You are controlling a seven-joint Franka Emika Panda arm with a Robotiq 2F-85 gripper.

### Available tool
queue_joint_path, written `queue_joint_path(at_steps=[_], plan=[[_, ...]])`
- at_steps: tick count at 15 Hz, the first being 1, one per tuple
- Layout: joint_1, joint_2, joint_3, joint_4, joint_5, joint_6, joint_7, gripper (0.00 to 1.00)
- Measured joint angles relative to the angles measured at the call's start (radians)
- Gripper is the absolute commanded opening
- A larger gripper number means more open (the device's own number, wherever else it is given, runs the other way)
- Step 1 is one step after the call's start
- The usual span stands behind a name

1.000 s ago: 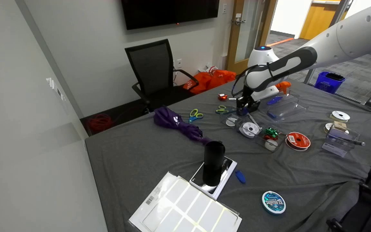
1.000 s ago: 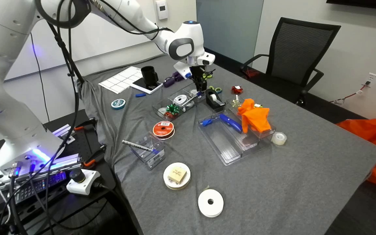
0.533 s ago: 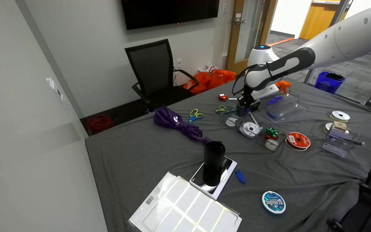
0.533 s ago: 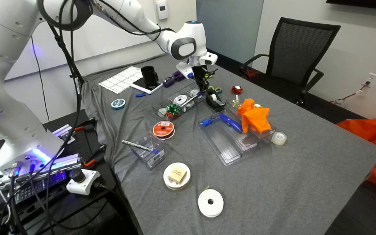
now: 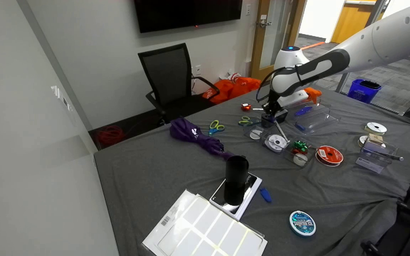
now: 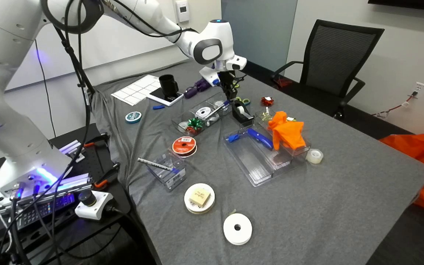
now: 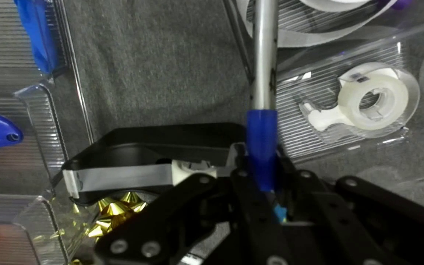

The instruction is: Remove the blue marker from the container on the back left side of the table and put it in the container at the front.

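Note:
The blue marker has a silver body and a blue cap. In the wrist view its cap (image 7: 262, 132) sits between my fingertips (image 7: 259, 156). My gripper is shut on the capped end; it also shows in both exterior views (image 5: 271, 113) (image 6: 230, 96). The marker (image 5: 281, 130) (image 6: 215, 111) slants down from the gripper, its far end low over the clear divided container (image 5: 286, 155) (image 6: 177, 124) that holds ribbon spools and a green bow. A small clear container (image 5: 368, 165) (image 6: 176, 179) stands nearer the robot base, with a similar marker (image 6: 155, 164) lying across it.
A black tape dispenser (image 6: 242, 113) stands right beside the gripper. A clear tray (image 6: 258, 180) holds blue items and an orange cloth (image 6: 287, 130). A red spool (image 6: 184, 146) lies between the two containers. White spools (image 6: 237, 229) and a black mug (image 6: 168, 86) stand on the table.
My gripper has risen slightly. The marker's capped end has come up with it, so the marker is tilted more steeply; its far end has hardly moved.

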Motion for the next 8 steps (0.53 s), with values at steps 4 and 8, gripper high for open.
queue_joint_path(at_steps=[4,8], plan=[[-0.065,-0.067,0.049,-0.028,0.044,0.015,-0.11,0.05],[-0.158,-0.157,0.105,-0.096,0.106,0.016,-0.291,0.05]])
